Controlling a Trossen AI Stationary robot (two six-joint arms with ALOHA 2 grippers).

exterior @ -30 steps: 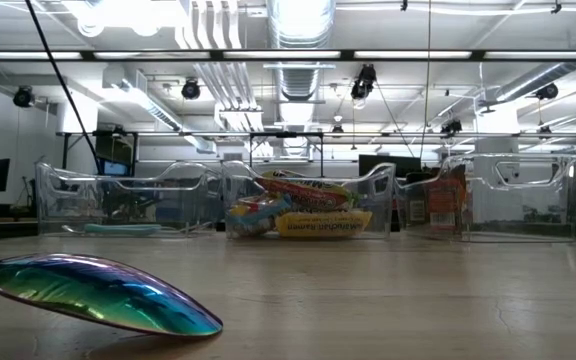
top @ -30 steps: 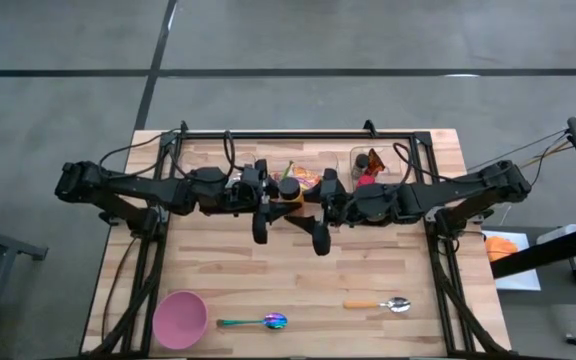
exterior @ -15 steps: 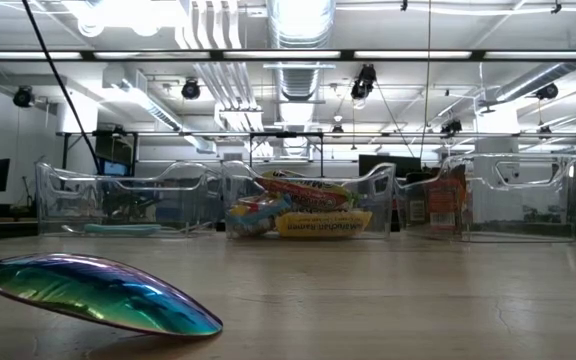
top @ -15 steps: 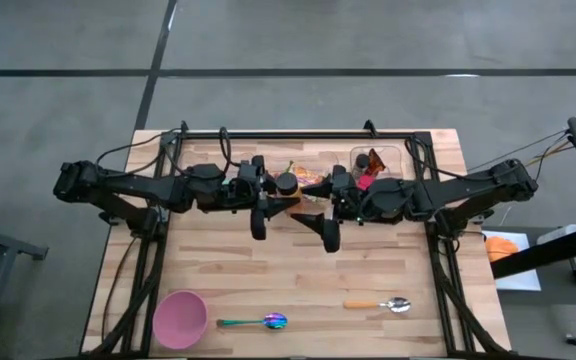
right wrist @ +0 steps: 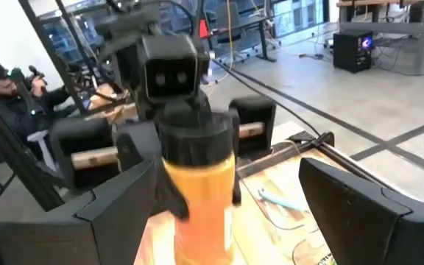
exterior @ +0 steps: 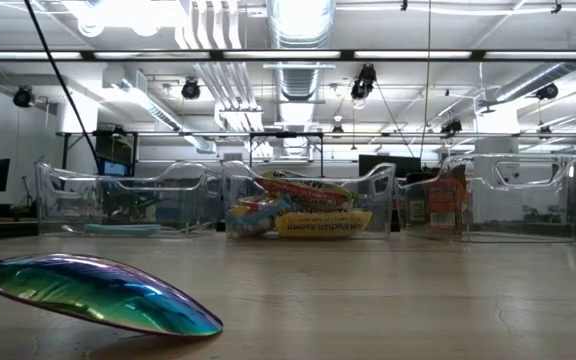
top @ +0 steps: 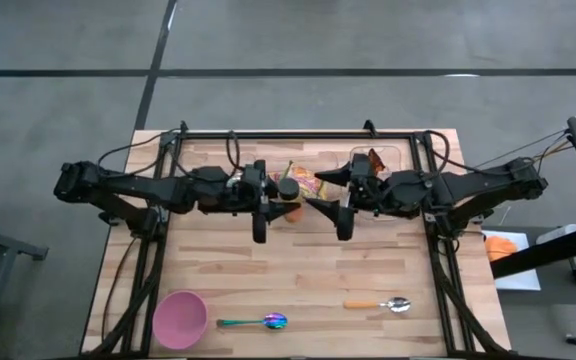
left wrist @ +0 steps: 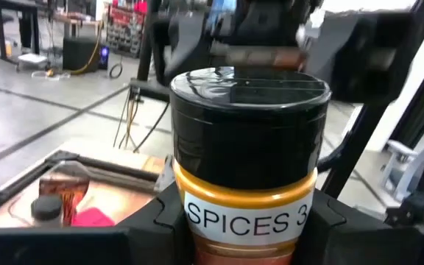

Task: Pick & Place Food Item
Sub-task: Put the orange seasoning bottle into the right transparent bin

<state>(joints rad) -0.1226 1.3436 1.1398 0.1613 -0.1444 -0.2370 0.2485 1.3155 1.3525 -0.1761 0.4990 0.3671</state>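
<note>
The food item is a spice jar (left wrist: pixel 245 147) with a black lid, an orange body and a white label reading "SPICES 3". It hangs high over the table's far middle (top: pixel 288 190), with my left gripper (top: pixel 290 206) shut on it. My right gripper (top: pixel 324 197) stands just to the jar's right, open and off it. In the right wrist view the jar (right wrist: pixel 197 191) shows a little beyond that gripper's spread fingers (right wrist: pixel 116 210). Neither arm nor the jar shows in the low view. My left gripper pinches the jar's lower body at the label (left wrist: pixel 245 221) between its two fingers (left wrist: pixel 160 221), one on each side. The fingers come level from the table's left side. The jar stands upright in the hold, lid up, lifted clear of the table.
Clear bins line the far edge: the middle one holds snack packets (exterior: pixel 308 210), the right one a bottle and a red item (top: pixel 371 166). Near the front lie a pink bowl (top: pixel 180 318), an iridescent spoon (top: pixel 260 322) and a wooden-handled spoon (top: pixel 380 304). A person (right wrist: pixel 2 81) is beyond the table's front left corner.
My right gripper has drawn back from the jar toward the table's right edge and risen a little, its fingers now standing wider apart. The jar has stayed upright and in place in my left gripper.
</note>
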